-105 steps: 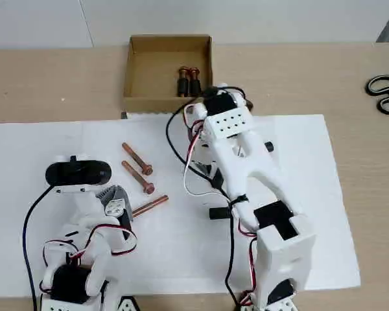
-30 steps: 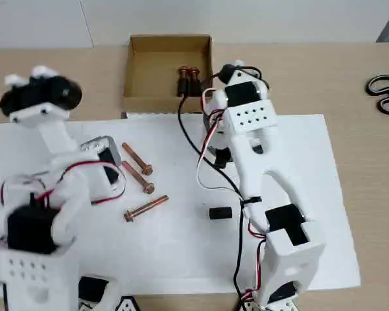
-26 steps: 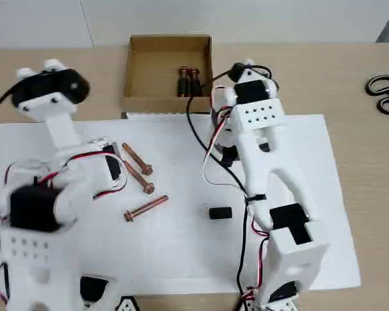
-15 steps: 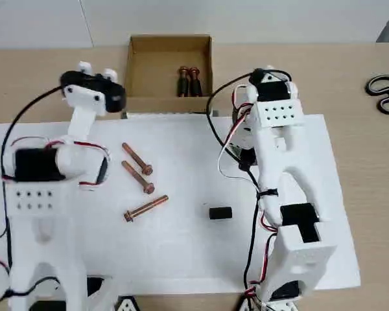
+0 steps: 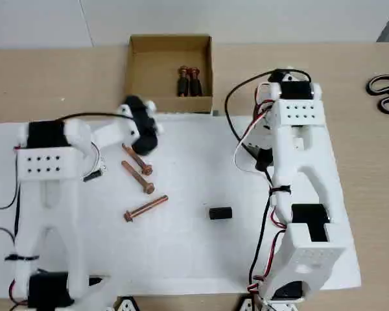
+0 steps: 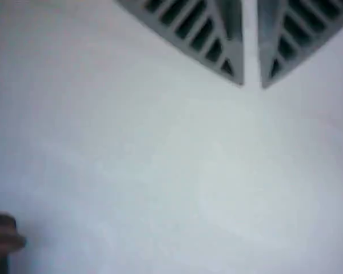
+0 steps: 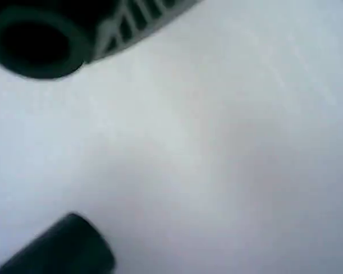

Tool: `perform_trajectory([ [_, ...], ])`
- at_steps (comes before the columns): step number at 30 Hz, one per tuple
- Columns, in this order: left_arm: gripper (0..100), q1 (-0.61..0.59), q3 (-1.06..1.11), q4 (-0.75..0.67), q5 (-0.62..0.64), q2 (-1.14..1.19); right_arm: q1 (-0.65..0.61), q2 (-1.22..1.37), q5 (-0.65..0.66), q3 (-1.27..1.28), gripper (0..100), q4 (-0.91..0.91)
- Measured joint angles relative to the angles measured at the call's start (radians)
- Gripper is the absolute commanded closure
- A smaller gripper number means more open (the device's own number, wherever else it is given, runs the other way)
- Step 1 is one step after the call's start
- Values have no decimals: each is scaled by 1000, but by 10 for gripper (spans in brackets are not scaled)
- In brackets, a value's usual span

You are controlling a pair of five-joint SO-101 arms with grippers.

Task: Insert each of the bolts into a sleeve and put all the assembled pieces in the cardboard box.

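— While the upper bolt, the middle bolt and the lower bolt are lying loose left of centre in the overhead view, where is a sleeve sitting?

— The loose sleeve is lying on its side near the middle of the frame, right of the bolts and well apart from them.

— And the cardboard box?

— It's sitting at the upper centre. Two assembled pieces are resting side by side near its right wall.

— What are the grippers doing?

— The right gripper is grasping the held sleeve, whose open end is facing its camera. Another sleeve is lying on the paper beneath. The left gripper is hanging over bare paper with its jaws drawn together to a slit, gripping nothing. A bolt head is peeking in at the lower left corner.

— What's lying around them?

— White paper is covering the wooden table, and scissors are lying at the right edge.
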Motion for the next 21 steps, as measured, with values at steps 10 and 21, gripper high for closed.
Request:
perform_trajectory([
  [10,992,40,0,-103,-103,212,18,0,20,0,996,0],
  [21,938,106,0,-132,-112,377,21,0,21,2,996,0],
])
